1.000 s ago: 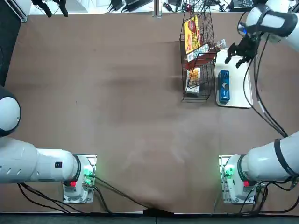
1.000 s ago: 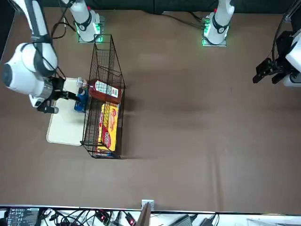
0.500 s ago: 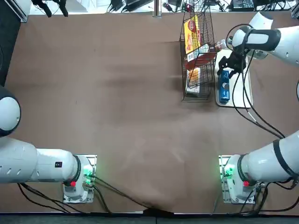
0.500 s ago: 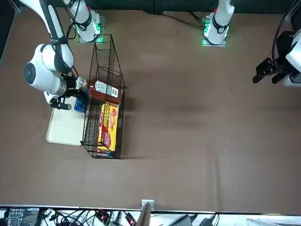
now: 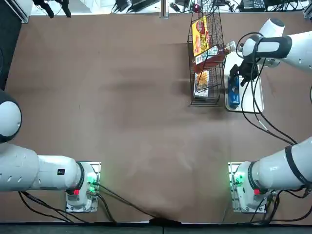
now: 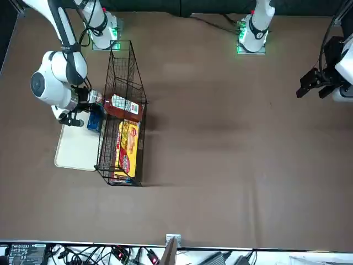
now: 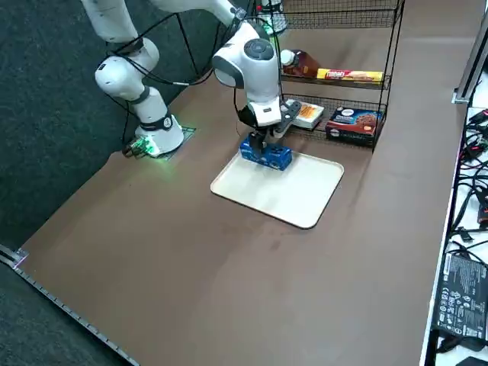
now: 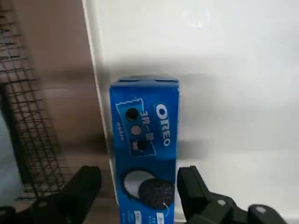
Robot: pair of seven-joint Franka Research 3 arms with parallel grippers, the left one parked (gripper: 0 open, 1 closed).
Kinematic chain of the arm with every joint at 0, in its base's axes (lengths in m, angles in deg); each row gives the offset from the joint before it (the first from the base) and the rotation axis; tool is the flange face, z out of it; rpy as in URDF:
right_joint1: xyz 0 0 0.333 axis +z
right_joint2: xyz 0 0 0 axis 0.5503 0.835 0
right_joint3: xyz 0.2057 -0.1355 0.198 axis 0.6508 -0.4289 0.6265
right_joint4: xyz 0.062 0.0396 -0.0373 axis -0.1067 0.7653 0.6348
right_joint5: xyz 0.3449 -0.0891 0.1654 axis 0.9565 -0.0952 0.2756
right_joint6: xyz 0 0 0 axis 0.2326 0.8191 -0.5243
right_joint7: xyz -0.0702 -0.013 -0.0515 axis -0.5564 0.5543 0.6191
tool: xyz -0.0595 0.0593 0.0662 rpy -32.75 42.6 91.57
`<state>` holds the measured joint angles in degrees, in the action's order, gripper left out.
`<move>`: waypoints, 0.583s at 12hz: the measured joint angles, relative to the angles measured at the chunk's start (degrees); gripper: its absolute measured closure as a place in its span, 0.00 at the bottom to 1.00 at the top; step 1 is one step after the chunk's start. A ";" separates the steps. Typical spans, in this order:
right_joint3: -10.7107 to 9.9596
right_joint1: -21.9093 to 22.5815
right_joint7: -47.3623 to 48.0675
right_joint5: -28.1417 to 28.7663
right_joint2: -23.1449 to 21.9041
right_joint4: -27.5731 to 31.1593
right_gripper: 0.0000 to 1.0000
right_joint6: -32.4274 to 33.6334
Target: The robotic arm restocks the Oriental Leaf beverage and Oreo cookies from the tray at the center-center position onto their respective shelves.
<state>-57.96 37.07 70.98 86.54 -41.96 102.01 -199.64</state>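
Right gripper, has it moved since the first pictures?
Yes: in the front view, the gripper has moved toward the wire rack, now at the blue Oreo box.

Glossy, smooth white plastic-looking rectangular tray (image 7: pixel 282 191); matt brown worktop (image 7: pixel 206 282); black metal-looking wire rack (image 7: pixel 339 19); smooth blue cardboard-looking box (image 8: pixel 145 140).

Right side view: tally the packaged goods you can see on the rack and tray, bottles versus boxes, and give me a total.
Bottles: 1, reddish-brown, on the rack
Boxes: 4, with the yellow, white and dark ones on the rack, and the blue Oreo box on the tray, at the right gripper
Total: 5
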 joint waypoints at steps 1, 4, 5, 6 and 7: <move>-0.06 -0.02 0.00 -0.02 0.00 0.69 0.00 -0.80; -0.08 -0.02 0.00 -0.03 0.00 2.52 0.00 -2.75; -0.08 -0.02 0.06 -0.03 0.00 2.58 0.00 -2.76; -0.08 -0.01 0.28 -0.04 0.03 2.61 0.00 -2.76; -0.08 -0.01 0.45 -0.04 0.08 2.66 0.00 -2.77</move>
<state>-58.04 37.05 71.42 86.50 -41.88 104.66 -202.41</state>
